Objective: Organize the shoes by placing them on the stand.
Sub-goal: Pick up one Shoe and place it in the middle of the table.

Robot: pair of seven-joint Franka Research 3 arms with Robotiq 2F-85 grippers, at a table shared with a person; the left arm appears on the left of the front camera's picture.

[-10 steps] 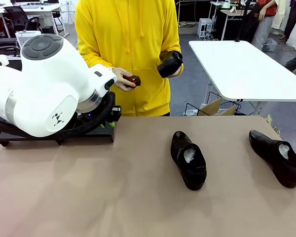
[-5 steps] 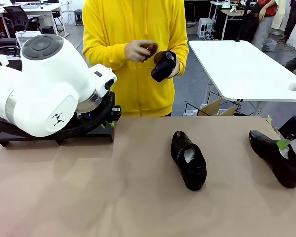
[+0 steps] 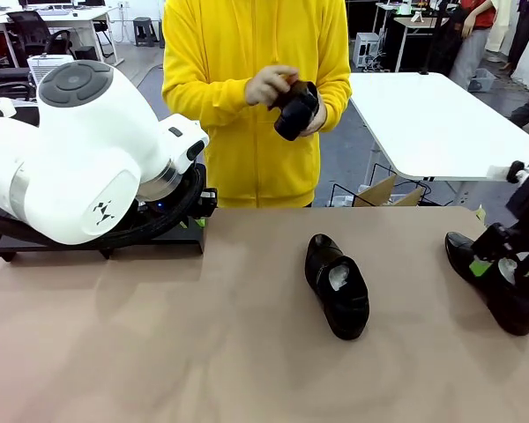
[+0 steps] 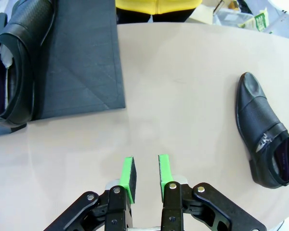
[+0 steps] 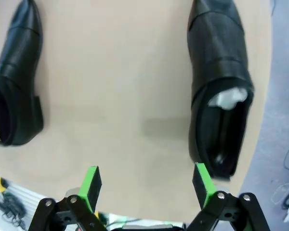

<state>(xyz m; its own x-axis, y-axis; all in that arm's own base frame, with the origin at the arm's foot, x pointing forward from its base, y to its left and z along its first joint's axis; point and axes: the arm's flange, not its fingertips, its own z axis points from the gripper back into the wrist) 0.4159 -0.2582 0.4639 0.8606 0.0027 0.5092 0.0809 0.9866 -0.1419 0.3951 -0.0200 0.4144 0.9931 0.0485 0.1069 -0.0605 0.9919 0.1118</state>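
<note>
Tan table (image 3: 141, 352): we see it at 6 o'clock.
White table (image 3: 432, 123): at 2 o'clock, farther back.
Yellow top (image 3: 238, 132): on the person at 12 o'clock.
Cardboard box (image 3: 383, 191): we spot it below the white table.

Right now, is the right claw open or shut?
Open. In the right wrist view the right claw has its green pads spread wide with nothing between them, close to a shoe.

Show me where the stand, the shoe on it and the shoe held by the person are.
stand (image 4: 82, 57): left wrist view, bare dark panel.
shoe on the stand (image 4: 26, 48): left wrist view, side leather.
shoe held by the person (image 3: 297, 113): front view, black upper.
</note>
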